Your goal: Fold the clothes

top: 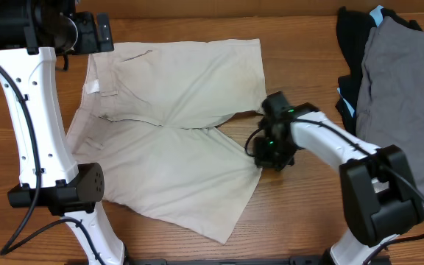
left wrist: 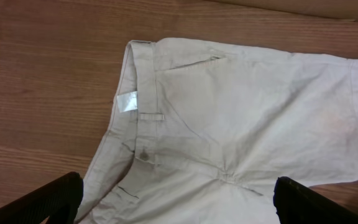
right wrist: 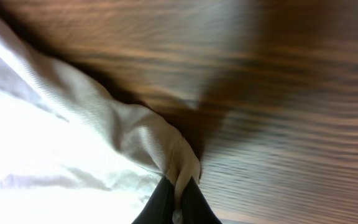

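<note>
The beige khaki shorts (top: 175, 125) lie spread flat on the wooden table, waistband and white label to the left, both legs pointing right. My right gripper (top: 271, 156) is down at the near leg's hem corner. In the right wrist view it (right wrist: 178, 202) is shut on a pinch of the beige cloth (right wrist: 135, 140). My left gripper (top: 87, 33) hovers high over the waistband's far end. In the left wrist view its open fingers (left wrist: 176, 202) frame the shorts (left wrist: 241, 112), with the white label (left wrist: 127, 101) below; it holds nothing.
A grey garment (top: 407, 88) lies over a black garment (top: 355, 44) at the table's right edge. Bare wooden table (top: 300, 51) shows between the shorts and that pile, and at the front right.
</note>
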### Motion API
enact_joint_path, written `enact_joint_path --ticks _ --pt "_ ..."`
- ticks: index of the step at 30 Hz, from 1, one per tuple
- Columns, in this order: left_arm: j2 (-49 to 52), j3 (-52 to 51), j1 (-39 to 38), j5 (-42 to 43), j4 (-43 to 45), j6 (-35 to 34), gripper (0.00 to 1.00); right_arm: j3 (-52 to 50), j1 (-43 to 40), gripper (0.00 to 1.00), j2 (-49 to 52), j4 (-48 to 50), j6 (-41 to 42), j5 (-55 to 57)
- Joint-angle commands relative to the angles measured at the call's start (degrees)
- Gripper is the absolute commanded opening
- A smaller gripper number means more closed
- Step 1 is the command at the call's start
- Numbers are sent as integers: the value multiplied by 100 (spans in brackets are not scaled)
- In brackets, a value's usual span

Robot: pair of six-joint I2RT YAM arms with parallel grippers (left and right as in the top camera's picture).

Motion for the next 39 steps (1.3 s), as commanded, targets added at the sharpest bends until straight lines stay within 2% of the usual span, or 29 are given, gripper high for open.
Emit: enact_joint_path --ticks 1,6,9,23,24,27,28,29,39 --pt "-15 -24 -15 -66 -28 199 100 -20 -546 4 -111 -125 -435 -221" --pt "-15 -26 -15 -59 -35 199 100 -20 -1117 4 -111 -170 -925 -765" --pt "-13 -79 -20 -52 -26 197 100 -20 -1263 4 -111 -157 -949 -739" --pt "4 -846 -101 -37 39 223 100 -20 -1285 7 -111 -225 -962 -793" --pt "4 -920 -103 -37 61 267 100 -20 -1285 12 -111 -249 -964 -804" --pt "7 -1193 -138 -33 186 284 100 -17 -1285 51 -111 -310 -964 -802" --pt "7 -1322 -173 -20 264 297 100 2 -1287 61 -114 -345 -964 -802" --pt "9 -1443 -197 15 345 339 100 31 -1292 66 -116 -387 -964 -802" --pt "269 -2675 -326 175 1154 566 100 1296 -1296 71 -116 -1569 -1217 -745"
